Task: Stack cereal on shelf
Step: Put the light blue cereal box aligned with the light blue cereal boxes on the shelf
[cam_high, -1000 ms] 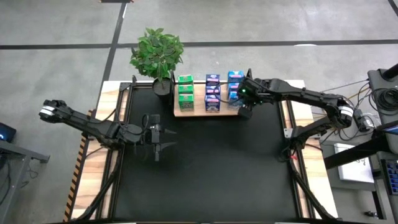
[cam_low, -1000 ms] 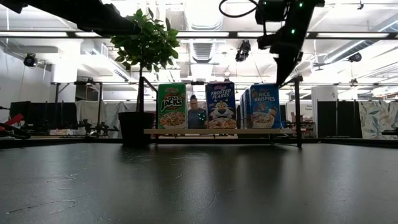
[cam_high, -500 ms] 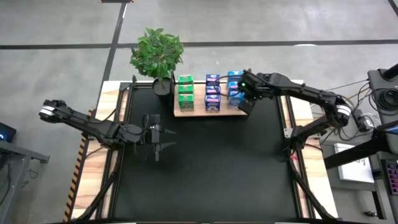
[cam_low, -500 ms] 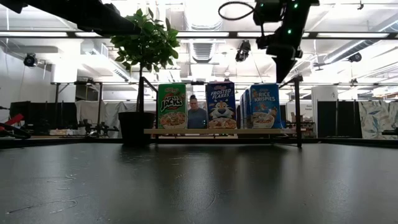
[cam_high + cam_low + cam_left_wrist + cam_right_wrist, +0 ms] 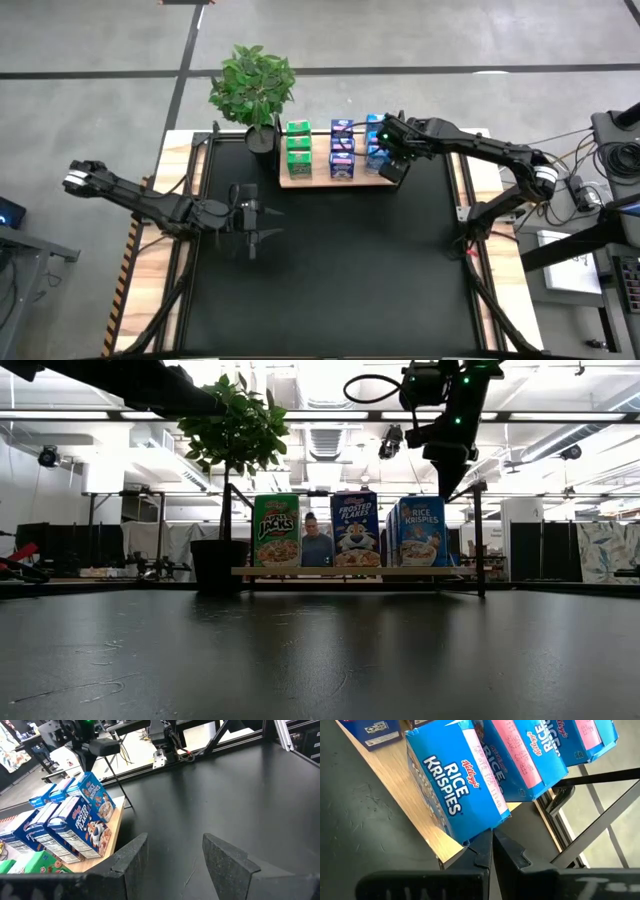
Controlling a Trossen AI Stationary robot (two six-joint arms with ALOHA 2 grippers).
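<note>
Right arm has shifted left along the shelf's right end since a second ago; its gripper now sits at the right side of the front Rice Krispies carton. Left arm unchanged.

Mat [image 5: 330,270]: black, covers most of the table, bare in front of the shelf.

Plant [image 5: 253,85]: potted, at the mat's rear left corner, just left of the shelf.

Shelf [image 5: 316,176]: pale wood board at the rear edge of the mat, lying flat. All cereal in view stands on it, upright, in three rows running front to back.

Cereal:
- green cartons [image 5: 298,148], left row; Apple Jacks faces front in the low view.
- Frosted Flakes [image 5: 355,530], blue, middle row.
- Rice Krispies [image 5: 424,531], blue, right row, at the shelf's right end. Front carton looks slightly skewed against the ones behind it in the right wrist view.

Right gripper [image 5: 492,851]: fingers pressed together, nothing between them. Tips close to the lower front corner of the front Rice Krispies carton; contact not resolvable.

Left gripper [image 5: 172,852]: hovers over the mat's left half, well apart from the shelf, fingers spread, empty.
</note>
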